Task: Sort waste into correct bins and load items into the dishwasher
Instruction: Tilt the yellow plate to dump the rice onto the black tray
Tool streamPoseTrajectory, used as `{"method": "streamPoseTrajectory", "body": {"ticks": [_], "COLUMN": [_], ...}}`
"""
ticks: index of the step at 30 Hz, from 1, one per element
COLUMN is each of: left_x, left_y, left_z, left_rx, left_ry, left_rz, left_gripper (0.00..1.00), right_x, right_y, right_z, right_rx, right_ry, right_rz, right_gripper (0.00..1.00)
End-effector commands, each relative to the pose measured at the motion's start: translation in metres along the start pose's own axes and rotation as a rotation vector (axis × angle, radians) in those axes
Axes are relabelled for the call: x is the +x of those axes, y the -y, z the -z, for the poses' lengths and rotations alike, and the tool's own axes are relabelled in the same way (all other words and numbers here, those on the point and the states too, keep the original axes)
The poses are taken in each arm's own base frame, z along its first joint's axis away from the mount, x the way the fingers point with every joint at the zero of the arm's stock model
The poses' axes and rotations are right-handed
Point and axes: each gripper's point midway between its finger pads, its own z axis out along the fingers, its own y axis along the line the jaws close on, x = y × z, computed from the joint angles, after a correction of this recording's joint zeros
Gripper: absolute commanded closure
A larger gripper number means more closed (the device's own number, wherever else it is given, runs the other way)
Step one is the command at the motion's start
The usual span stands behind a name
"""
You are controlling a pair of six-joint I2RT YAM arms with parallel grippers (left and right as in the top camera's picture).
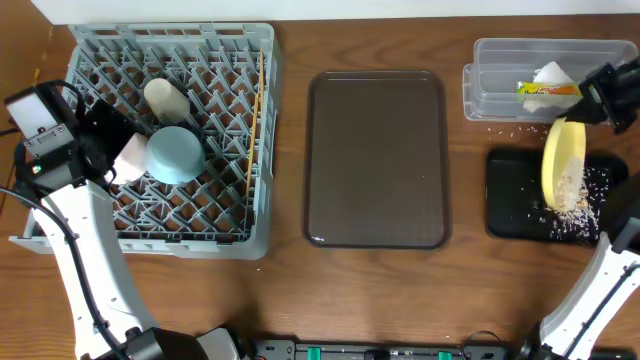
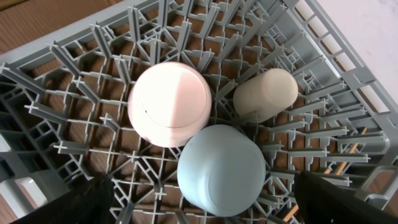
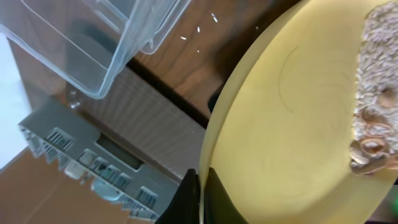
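Your right end effector [image 3: 202, 186] is clenched on the rim of the pale yellow plate [image 1: 563, 165]. It holds the plate steeply tilted, almost on edge, above the black tray [image 1: 510, 205] at the right edge of the worktop [image 1: 380, 290]. Rice-like crumbs [image 1: 570, 192] cling to the plate's lower part. More lie scattered over the black tray beneath it, and a few specks lie on the worktop between that tray and the clear tub [image 1: 495, 85]. The tub sits just behind the black tray, in the far right corner, and contains the crumpled white napkin [image 1: 553, 78] and the green-and-yellow wrapper [image 1: 545, 91]. Your left end effector [image 2: 202, 186] is released, its jaws spread wide and grasping nothing, and it hovers over the grey dish rack [image 1: 200, 215], which fills the far left part of the worktop. Below it the white bowl [image 2: 169, 102] and the light blue bowl [image 2: 221, 169] rest mouth-down on the pegs, touching each other. The white cup [image 2: 266, 93] sits just beside them, towards the rack's far edge. The wooden chopsticks [image 1: 255, 130] lie lengthwise along the rack's right side. The brown serving tray [image 1: 377, 160] lies in the middle of the worktop, between the rack and the two bins.
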Motion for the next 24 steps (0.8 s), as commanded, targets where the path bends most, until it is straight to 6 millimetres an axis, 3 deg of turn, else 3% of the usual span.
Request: {"method": "streamPoseTrajectory", "body": {"ticks": [1, 17, 24], "left_x": [-0.002, -0.002, -0.002], "left_y": [-0.001, -0.001, -0.001], "left_z": [-0.001, -0.001, -0.001], "left_rx": [-0.008, -0.008, -0.008], "left_ry": [0.004, 0.004, 0.004], "left_rz": [-0.005, -0.005, -0.005], "left_gripper": [0.06, 0.06, 0.06], "right_x": [0.003, 0.009, 0.001], "right_y": [-0.001, -0.02, -0.016], "right_z": [0.006, 0.022, 0.035], "right_rx": [-0.072, -0.336, -0.397], "right_ry": [-0.033, -0.156, -0.152], "right_rz": [0.01, -0.062, -0.091], "right_gripper": [0.99, 0.99, 0.99]}}
